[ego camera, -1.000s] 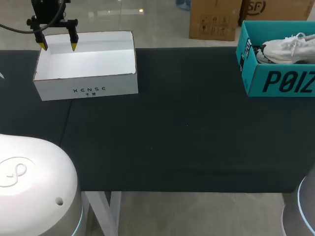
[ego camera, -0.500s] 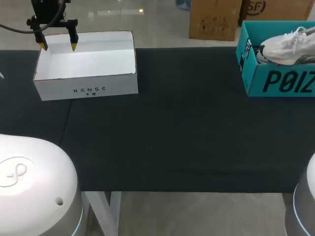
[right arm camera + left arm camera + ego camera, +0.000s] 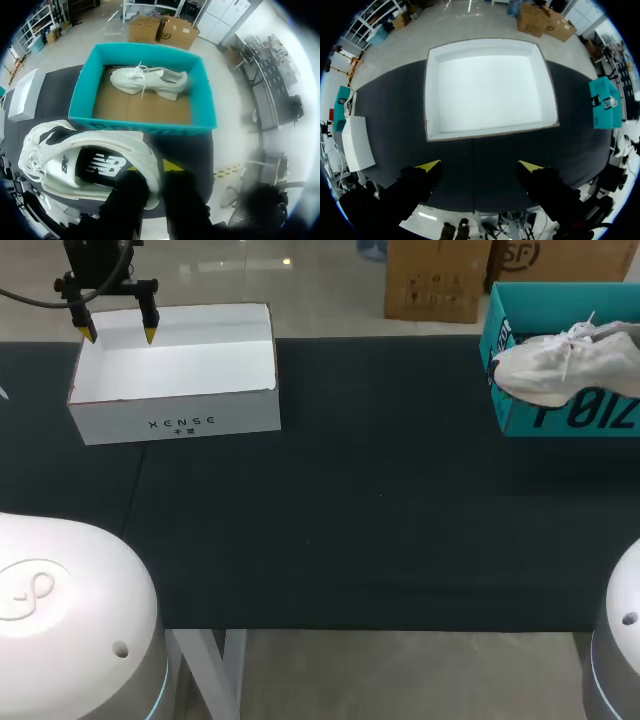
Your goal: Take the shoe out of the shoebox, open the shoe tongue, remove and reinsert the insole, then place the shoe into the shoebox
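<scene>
A white sneaker (image 3: pixel 560 365) hangs in front of the teal shoebox (image 3: pixel 515 420) at the table's far right, its toe toward the middle. In the right wrist view my right gripper (image 3: pixel 152 169) is shut on the heel rim of this sneaker (image 3: pixel 85 157), which shows its dark insole. Ahead of it stands the teal shoebox (image 3: pixel 142 126) with a second white sneaker (image 3: pixel 150 82) lying inside. My left gripper (image 3: pixel 118 333) hovers open over the back left corner of a white box (image 3: pixel 175 375), holding nothing. That gripper (image 3: pixel 480 166) faces down at the empty white box (image 3: pixel 490 87).
The table is covered with a black mat (image 3: pixel 380 510). The white box stands at its back left and the teal shoebox at its back right, partly past the head view's edge. The teal shoebox (image 3: pixel 606 102) also shows in the left wrist view.
The white sneaker has risen out of the teal shoebox and come forward and leftward over its front wall, held by my right gripper. My left arm has not moved.
</scene>
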Controlling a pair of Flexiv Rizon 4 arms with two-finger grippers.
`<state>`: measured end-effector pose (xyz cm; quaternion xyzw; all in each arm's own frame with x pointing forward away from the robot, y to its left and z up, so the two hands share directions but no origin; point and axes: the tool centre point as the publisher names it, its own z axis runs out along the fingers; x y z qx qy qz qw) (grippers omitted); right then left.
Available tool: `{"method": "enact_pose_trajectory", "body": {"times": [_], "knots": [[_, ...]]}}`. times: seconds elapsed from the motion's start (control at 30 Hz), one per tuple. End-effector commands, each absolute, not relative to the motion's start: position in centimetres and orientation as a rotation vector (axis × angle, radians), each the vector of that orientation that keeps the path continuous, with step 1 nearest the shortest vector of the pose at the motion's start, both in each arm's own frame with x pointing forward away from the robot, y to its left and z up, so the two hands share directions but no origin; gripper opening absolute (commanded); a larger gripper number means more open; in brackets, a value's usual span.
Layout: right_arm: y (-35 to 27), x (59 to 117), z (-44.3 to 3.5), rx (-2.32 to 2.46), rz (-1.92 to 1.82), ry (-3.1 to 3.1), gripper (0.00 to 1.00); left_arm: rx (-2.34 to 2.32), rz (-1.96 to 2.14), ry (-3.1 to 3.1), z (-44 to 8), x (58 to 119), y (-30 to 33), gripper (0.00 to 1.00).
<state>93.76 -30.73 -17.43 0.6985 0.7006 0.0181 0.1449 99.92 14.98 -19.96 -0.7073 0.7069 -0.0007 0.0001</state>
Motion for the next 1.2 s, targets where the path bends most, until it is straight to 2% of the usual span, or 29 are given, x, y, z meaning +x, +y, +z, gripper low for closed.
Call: {"method": "enact_pose_trajectory", "body": {"times": [0.03,0.3,0.53,0.8,1.2], "knots": [[-28.3,87.1,-18.3,1.925,0.188,1.959,0.0,-2.222,-0.002,2.221,-20.0,100.0,15.0,1.0],[-23.4,82.4,-22.6,1.947,0.215,1.936,0.0,-2.222,-0.002,2.221,-20.0,100.0,15.0,1.0],[-18.6,80.8,-25.2,1.898,0.245,1.92,0.0,-2.222,-0.002,2.221,-20.0,100.0,15.0,1.0],[-13.9,81.8,-27.7,1.867,0.247,1.964,0.0,-2.222,-0.002,2.221,-20.0,100.0,15.0,1.0],[-11.2,86.1,-30.6,1.884,0.132,1.994,0.0,-2.222,-0.002,2.221,-20.0,100.0,15.0,1.0]]}}
